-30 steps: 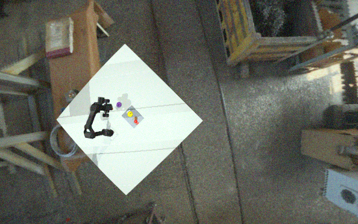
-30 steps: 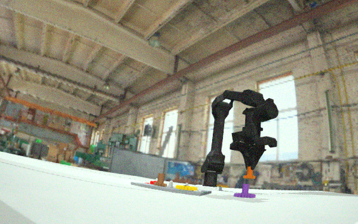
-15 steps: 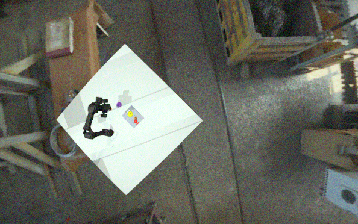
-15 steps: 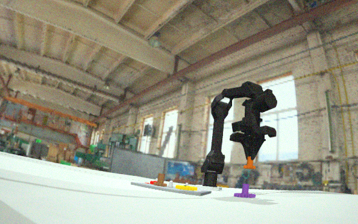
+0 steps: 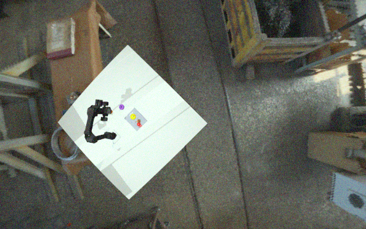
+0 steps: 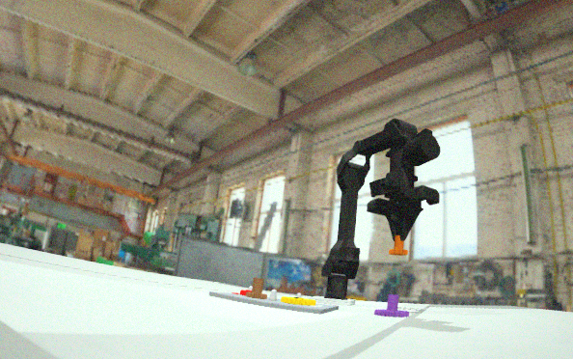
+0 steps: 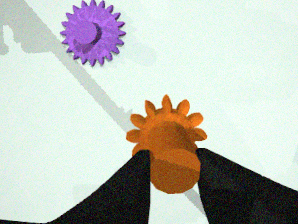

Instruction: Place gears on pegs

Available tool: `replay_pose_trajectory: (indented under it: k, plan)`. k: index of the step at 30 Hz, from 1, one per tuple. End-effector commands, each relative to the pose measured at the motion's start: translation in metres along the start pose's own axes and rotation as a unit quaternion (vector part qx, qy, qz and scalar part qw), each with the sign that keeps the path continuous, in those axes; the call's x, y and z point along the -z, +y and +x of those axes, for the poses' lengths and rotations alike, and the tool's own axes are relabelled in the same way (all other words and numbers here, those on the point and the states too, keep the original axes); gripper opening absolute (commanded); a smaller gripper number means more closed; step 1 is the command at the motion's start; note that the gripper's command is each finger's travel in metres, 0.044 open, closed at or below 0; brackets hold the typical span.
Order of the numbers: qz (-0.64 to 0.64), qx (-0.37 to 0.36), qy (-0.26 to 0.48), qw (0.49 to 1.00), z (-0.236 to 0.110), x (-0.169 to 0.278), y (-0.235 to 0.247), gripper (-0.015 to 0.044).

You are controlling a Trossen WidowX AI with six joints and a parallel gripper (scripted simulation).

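Observation:
My gripper (image 6: 399, 236) (image 7: 172, 159) is shut on the orange gear's handle. The orange gear (image 6: 398, 251) (image 7: 166, 118) hangs teeth down, well above the table and off the board. A purple gear (image 5: 121, 107) (image 6: 392, 313) (image 7: 111, 41) lies flat on the table, beside the board. The grey board (image 5: 143, 119) (image 6: 324, 309) bears the yellow gear (image 5: 132, 115) (image 6: 298, 301), the red gear (image 5: 139, 125) (image 6: 243, 292) and a brown gear (image 6: 258, 289) close beside the red one. The brown gear looks low on the board; whether its teeth mesh is too small to tell. A pale peg (image 6: 273, 294) shows between brown and yellow.
The white table (image 5: 166, 129) (image 6: 145, 318) carries the board near its middle. The arm's base (image 5: 111, 135) (image 6: 336, 286) stands on the table, to the left of the board in the top view. The purple gear is the nearest thing to the held gear.

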State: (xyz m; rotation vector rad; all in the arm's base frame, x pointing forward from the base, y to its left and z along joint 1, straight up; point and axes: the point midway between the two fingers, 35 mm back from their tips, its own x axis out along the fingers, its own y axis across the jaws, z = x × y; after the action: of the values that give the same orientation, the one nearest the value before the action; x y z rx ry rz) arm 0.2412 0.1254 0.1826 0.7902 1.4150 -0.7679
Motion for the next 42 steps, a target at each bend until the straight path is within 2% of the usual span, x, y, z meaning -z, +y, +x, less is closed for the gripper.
replay_pose_trajectory:
  k: [1,11,42]
  plan:
    - [-0.003,-0.006,0.0,1.0,-0.011,0.0,-0.002,0.0]
    - [0.007,-0.008,0.002,1.0,-0.015,-0.005,-0.002,0.0]
    - [0.018,-0.01,-0.005,1.0,0.006,-0.073,0.006,0.0]
